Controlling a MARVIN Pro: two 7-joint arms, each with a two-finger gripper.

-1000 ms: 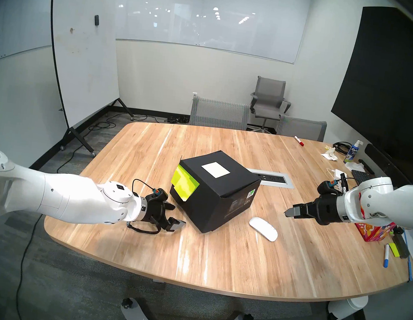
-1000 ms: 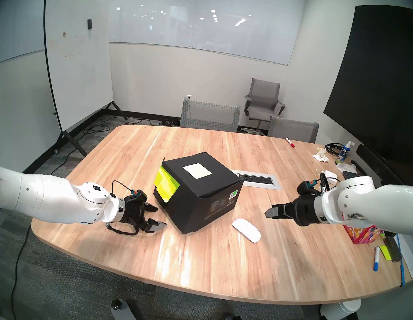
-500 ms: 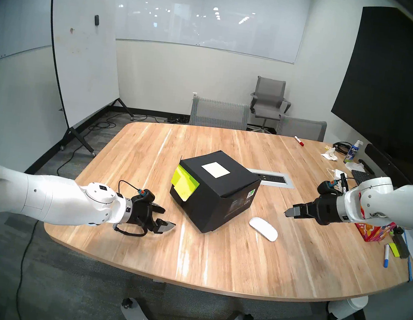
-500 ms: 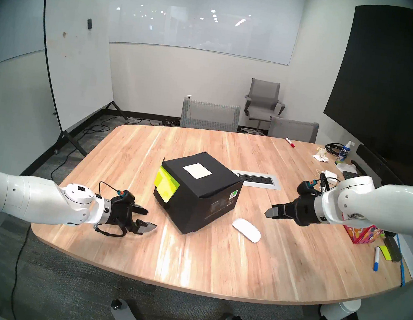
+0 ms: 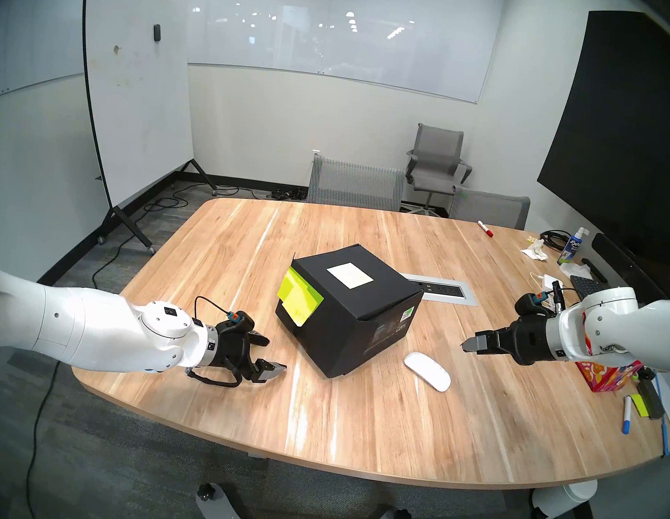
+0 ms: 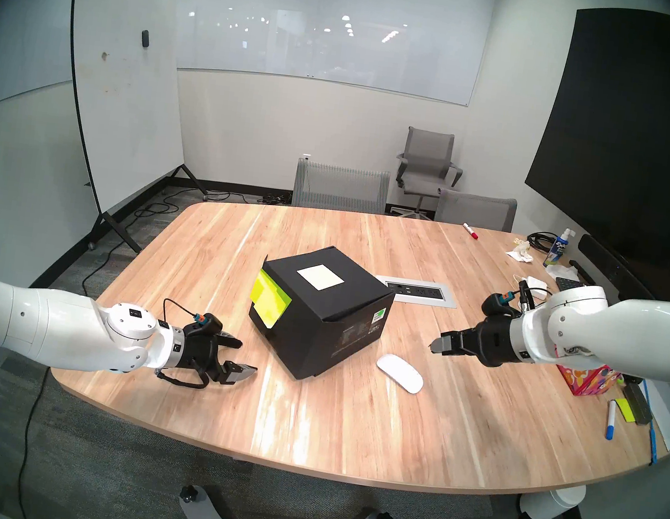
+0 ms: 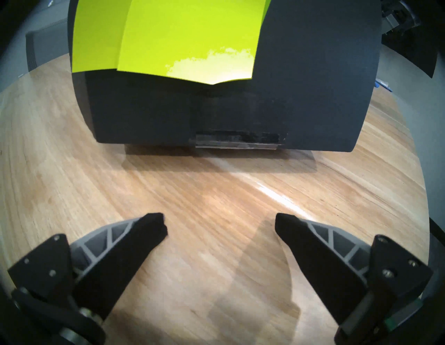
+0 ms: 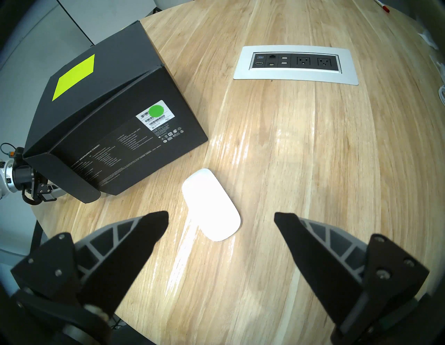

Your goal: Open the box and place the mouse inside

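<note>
The black box (image 5: 344, 308) stands shut at the middle of the wooden table (image 5: 347, 422), with a white label on its lid and yellow-green sticky notes (image 5: 299, 296) hanging over its left face. It also shows in the left wrist view (image 7: 301, 96) and the right wrist view (image 8: 108, 115). The white mouse (image 5: 426, 371) lies flat to the right of the box, apart from it. My left gripper (image 5: 273, 354) is open and empty, low over the table, a short way left of the box. My right gripper (image 8: 220, 215) is open and empty, above and to the right of the mouse (image 8: 210, 204).
A silver power outlet panel (image 5: 443, 290) is set in the table behind the box. A red floral tissue box (image 5: 609, 374), markers, a white adapter (image 5: 551, 281) and a spray bottle (image 5: 572, 246) crowd the right edge. Chairs stand at the far side.
My left gripper has drawn back a little to the left, away from the box, and stays open. The right arm, the box and the mouse have not moved.
</note>
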